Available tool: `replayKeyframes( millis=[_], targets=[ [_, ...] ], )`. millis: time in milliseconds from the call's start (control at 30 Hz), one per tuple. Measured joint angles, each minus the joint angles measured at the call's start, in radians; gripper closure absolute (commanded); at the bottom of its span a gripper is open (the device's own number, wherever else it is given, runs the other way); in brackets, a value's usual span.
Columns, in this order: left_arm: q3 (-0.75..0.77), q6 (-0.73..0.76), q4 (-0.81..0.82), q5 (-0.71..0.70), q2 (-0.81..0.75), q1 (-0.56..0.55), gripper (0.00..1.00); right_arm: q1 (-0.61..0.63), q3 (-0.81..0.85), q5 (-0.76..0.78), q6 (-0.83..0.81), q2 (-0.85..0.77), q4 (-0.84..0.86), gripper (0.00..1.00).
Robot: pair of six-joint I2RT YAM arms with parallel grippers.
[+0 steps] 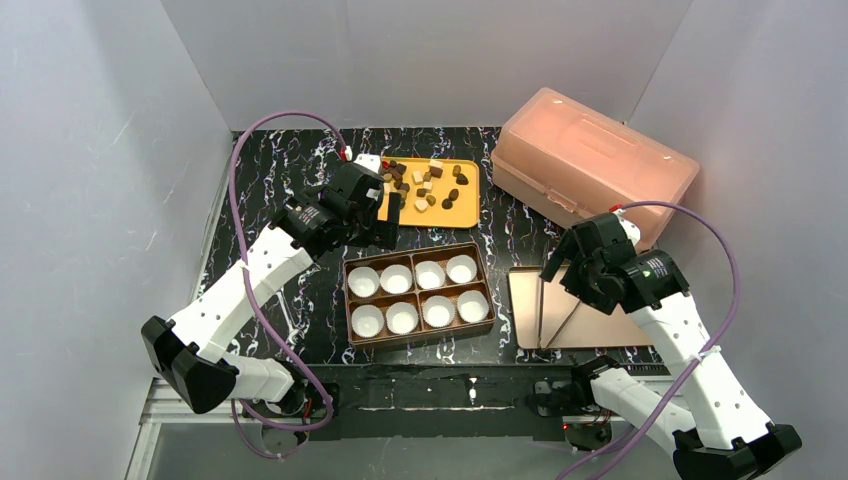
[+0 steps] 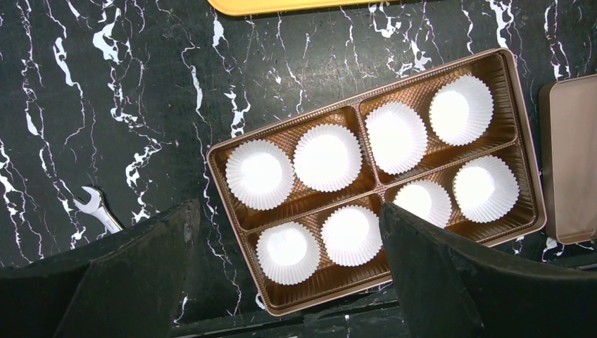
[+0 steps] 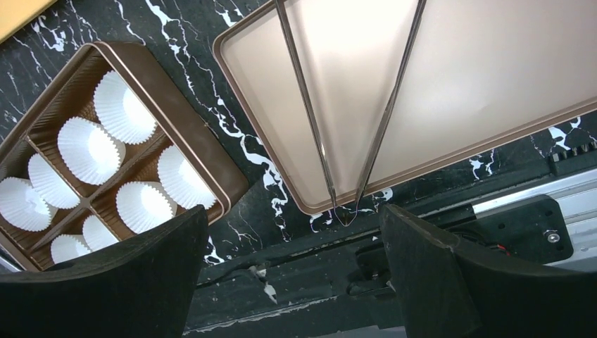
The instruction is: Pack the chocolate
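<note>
- Chocolate (image 1: pixel 424 188): small dark, tan and cream pieces, scattered on the yellow tray (image 1: pixel 465 205) at the far side of the table (image 1: pixel 280 160). None is seen in the box.
- Box (image 2: pixel 352 103): brown, four compartments, set just near of the tray. Eight white paper cups (image 2: pixel 327 157) are held, all empty.
- Tongs (image 3: pixel 312 127): laid on the flat beige lid (image 3: pixel 457 91) right of the box, joined end toward the near edge.
- Left claw (image 2: pixel 288 211): spread wide, nothing held, hung over the box.
- Right claw (image 3: pixel 293 211): spread wide, nothing held, hung over the joined end of the tongs.
- Step judged: packing not begun; the tongs are probably to be taken up first.
- Handling advised: both arms of the tongs should be caught at mid-length so that they can be squeezed. Each piece should be lowered fully into a cup before release, lest the light cups be tipped.
</note>
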Motion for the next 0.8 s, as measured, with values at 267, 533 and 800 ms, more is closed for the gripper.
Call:
replayKeyframes(
  millis=[267, 533, 800],
  targets=[
    [0.000, 0.005, -0.008, 0.000, 0.000, 0.000, 0.00, 0.000, -0.043, 0.012, 0.021, -0.008, -0.004, 0.00],
    [0.000, 0.007, -0.028, -0.002, 0.000, 0.000, 0.00, -0.012, -0.196, 0.007, 0.036, -0.014, 0.050, 0.00],
    [0.000, 0.018, -0.031, -0.009, -0.003, 0.000, 0.01, -0.040, -0.346, -0.004, 0.047, 0.013, 0.158, 0.00]
  ],
)
